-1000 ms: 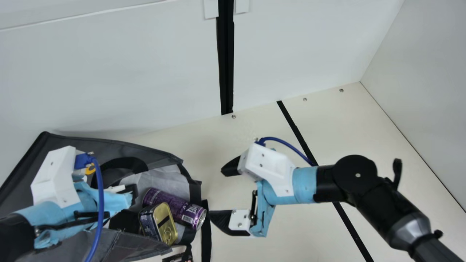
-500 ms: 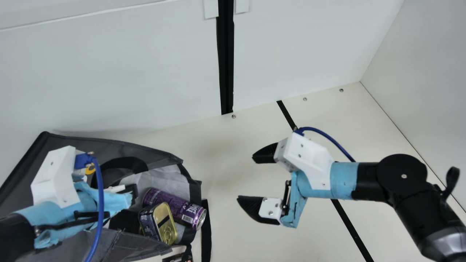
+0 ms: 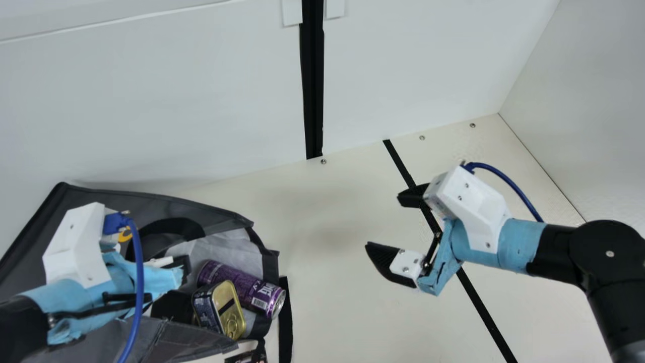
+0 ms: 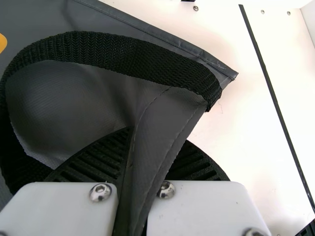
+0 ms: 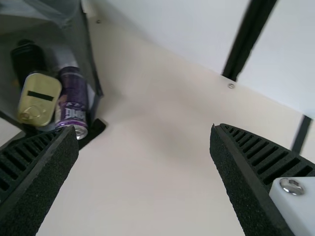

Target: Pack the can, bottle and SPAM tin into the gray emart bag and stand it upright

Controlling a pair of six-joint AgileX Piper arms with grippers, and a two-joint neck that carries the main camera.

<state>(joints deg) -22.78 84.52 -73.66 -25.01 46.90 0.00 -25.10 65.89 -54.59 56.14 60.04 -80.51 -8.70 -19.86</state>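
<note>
A cream table (image 3: 327, 312) runs up to white wall panels (image 3: 151, 101), with a black upright strip (image 3: 313, 101) on the wall and a thin black line (image 3: 478, 302) slanting across the tabletop. The large gray fabric bag (image 3: 176, 206), with black edging and a light gray lining (image 3: 227, 247), lies tipped on its side at the main view's left, its mouth facing toward the right arm. A black webbing handle (image 4: 123, 54) loops over its gray fabric in the left wrist view, and a black strap (image 3: 285, 322) lies on the table just outside the mouth. The left arm reaches over the bag and hides part of it. At the main view's bottom edge is a small dark item (image 3: 247, 357), too cut off to identify.

Inside the bag, near its mouth, a purple metal can (image 3: 244, 290) lies on its side beside a dark blue SPAM tin with a gold lid (image 3: 229, 307). In the right wrist view, the black bottle (image 5: 28, 59) lies deeper in, near the tin.

The left gripper (image 3: 176, 267) is clenched on a fold of the gray bag between its ribbed fingers. The right gripper (image 3: 385, 222) is released, fingers spread wide above the table, well apart from the bag, can, tin and bottle.
</note>
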